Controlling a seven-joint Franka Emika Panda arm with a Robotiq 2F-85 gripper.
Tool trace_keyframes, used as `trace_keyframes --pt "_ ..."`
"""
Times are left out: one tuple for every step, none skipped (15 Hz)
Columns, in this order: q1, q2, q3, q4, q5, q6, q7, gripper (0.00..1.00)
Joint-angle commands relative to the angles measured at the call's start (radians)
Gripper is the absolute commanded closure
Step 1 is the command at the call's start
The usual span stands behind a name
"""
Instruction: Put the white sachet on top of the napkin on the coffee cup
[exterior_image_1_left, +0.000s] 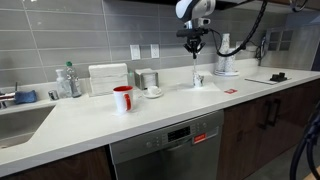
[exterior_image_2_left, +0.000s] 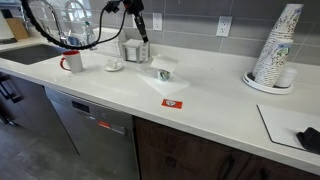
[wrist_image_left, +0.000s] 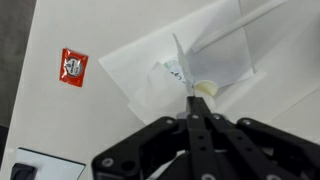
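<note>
While the gripper (wrist_image_left: 190, 108) hangs above the coffee cup (exterior_image_1_left: 198, 78), its 2 fingers (wrist_image_left: 165, 135) pinched together on a thin pale sliver that looks to be the white sachet (wrist_image_left: 180, 62), the release should come low and centred. I would lower until the sachet nearly touches the napkin (wrist_image_left: 135, 70) over the cup, then part the fingers gently so nothing slides off.
</note>
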Motion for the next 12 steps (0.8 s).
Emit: trace_keyframes --pt "-0.021 0.011 0.0 0.069 0.023 -0.067 0.019 1.0" --pt "-0.025 0.014 -0.001 0.081 0.02 -0.075 0.024 1.0" --pt "-0.029 0.017 -0.003 0.09 0.013 -0.061 0.026 1.0" --pt "-0.036 0.018 -0.003 0.09 0.016 -0.02 0.03 1.0" --pt "-0.027 0.002 0.002 0.069 0.0 -0.039 0.015 0.99" --pt "-0.031 0.003 0.001 0.077 0.0 -0.036 0.017 0.99" --pt "-0.034 0.004 0.0 0.08 0.0 -0.035 0.018 0.99" --pt "-0.034 0.004 0.0 0.08 0.0 -0.034 0.019 0.99" --pt "-0.034 0.005 0.0 0.08 0.0 -0.033 0.021 0.99" --pt "-0.034 0.005 0.0 0.08 0.0 -0.033 0.022 0.99" --pt "-0.034 0.006 0.0 0.08 0.0 -0.032 0.022 0.99" --pt "-0.034 0.006 0.0 0.08 0.0 -0.032 0.022 0.99"
